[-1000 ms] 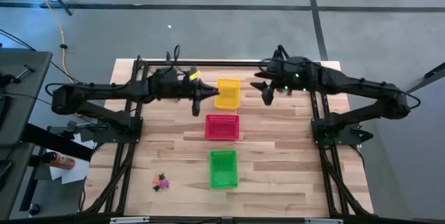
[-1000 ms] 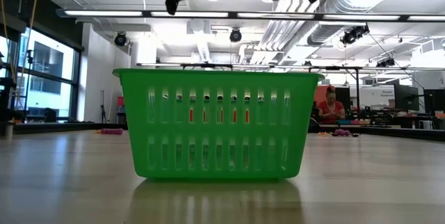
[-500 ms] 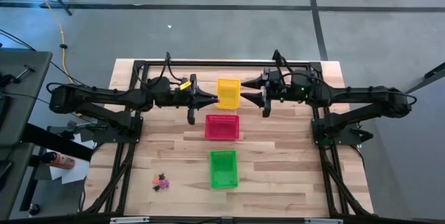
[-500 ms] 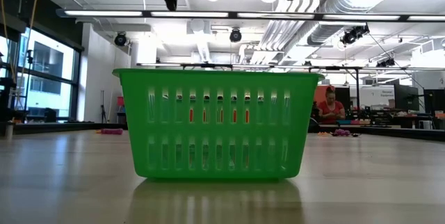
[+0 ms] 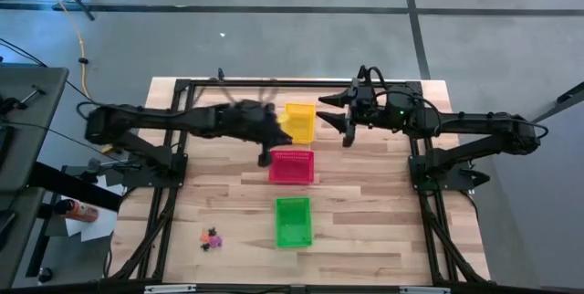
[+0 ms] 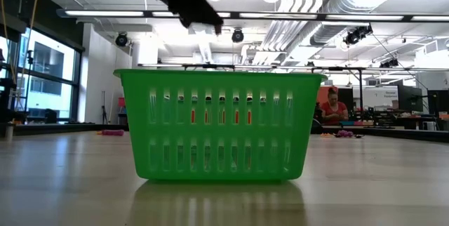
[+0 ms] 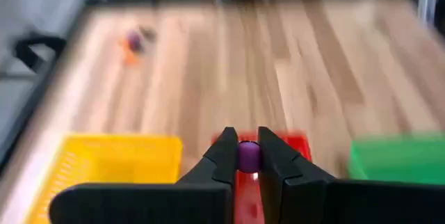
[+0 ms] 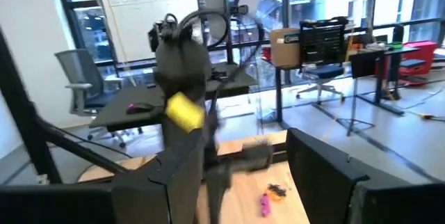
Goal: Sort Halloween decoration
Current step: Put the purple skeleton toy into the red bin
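Step in hand: transport of one sorted item to its basket. The left hand (image 7: 241,156) is clamped on a small purple trinket (image 7: 248,155), visible between its fingertips in the left wrist view. In the high view the left hand (image 5: 265,152) hangs above the desk (image 5: 365,230) just off the 11 o'clock corner of the red basket (image 5: 291,166), with the yellow basket (image 5: 300,122) at its 1 o'clock. The left wrist view places the red basket (image 7: 295,142) directly beyond the fingertips, the yellow basket (image 7: 104,165) to one side and the green basket (image 7: 400,165) to the other.

The remaining trinkets (image 5: 212,237) lie in a small cluster on the desk at about 8 o'clock, well apart from all three baskets and at 9 o'clock of the green basket (image 5: 293,221).

The right hand (image 5: 345,122) waits above the desk just off the 3 o'clock side of the yellow basket, fingers half open and holding nothing.

Next move, as judged: carry the left hand over the red basket's opening, lower it within the rim and part the fingers. The trinket is small and rounded, so release low to prevent bounce-out.
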Controlling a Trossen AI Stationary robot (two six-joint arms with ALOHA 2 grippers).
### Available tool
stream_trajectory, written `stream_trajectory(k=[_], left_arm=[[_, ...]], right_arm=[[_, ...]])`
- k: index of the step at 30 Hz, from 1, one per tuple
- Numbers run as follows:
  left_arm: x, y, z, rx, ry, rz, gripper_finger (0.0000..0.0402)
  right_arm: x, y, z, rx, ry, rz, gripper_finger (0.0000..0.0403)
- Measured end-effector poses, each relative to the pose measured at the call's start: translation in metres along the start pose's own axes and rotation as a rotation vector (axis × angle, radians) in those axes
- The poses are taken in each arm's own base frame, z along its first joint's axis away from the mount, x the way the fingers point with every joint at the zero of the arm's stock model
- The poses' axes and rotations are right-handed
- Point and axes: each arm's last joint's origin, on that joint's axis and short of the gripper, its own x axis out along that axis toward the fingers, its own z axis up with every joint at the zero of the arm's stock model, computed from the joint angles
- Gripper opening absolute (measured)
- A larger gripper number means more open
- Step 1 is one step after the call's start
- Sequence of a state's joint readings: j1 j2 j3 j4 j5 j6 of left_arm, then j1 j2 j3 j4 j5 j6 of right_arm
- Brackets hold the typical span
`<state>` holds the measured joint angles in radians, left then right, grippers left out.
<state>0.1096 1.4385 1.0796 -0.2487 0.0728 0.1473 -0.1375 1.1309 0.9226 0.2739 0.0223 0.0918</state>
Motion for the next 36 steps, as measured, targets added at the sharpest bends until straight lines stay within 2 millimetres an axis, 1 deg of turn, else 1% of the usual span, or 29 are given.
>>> stream_trajectory(k=[2,4,6,10,14,19,22,26,29,31,33,36], left_arm=[[0.018,-0.002,-0.002,0.041,0.088,-0.027,0.0011],[0.034,-0.004,-0.009,0.06,0.174,-0.046,0.0011],[0.051,-0.004,-0.015,0.063,0.221,-0.057,0.0013],[0.075,-0.008,-0.033,0.057,0.312,-0.078,0.0025],[0.092,-0.013,-0.046,0.057,0.376,-0.095,0.0045],[0.102,-0.018,-0.054,0.05,0.407,-0.106,0.0073],[0.103,-0.019,-0.054,0.046,0.406,-0.108,0.0096],[0.101,-0.02,-0.053,0.043,0.406,-0.108,0.0136],[0.093,-0.019,-0.045,0.049,0.4,-0.105,0.0165],[0.082,-0.014,-0.031,0.055,0.388,-0.093,0.0181],[0.064,-0.005,-0.013,0.054,0.359,-0.078,0.0193],[0.028,0.011,0.009,0.017,0.294,-0.032,0.0201]], right_arm=[[0.0,0.0,0.0,-0.006,0.003,-0.011,0.02],[0.0,-0.001,-0.001,-0.006,0.006,-0.033,0.02],[0.0,-0.002,-0.002,-0.006,0.017,-0.049,0.02],[0.0,-0.002,-0.002,-0.006,0.021,-0.052,0.02],[0.0,-0.002,-0.003,-0.007,0.026,-0.054,0.02],[0.0,-0.002,-0.003,-0.008,0.028,-0.054,0.02],[0.0,-0.002,-0.004,-0.008,0.033,-0.055,0.02],[0.0,-0.002,-0.004,-0.008,0.034,-0.055,0.02],[0.0,-0.002,-0.004,-0.014,0.034,-0.055,0.02],[0.0,-0.002,-0.004,-0.026,0.034,-0.054,0.02],[0.0,-0.002,-0.004,-0.032,0.033,-0.058,0.02],[0.0,-0.003,-0.003,-0.035,0.024,-0.087,0.02]])
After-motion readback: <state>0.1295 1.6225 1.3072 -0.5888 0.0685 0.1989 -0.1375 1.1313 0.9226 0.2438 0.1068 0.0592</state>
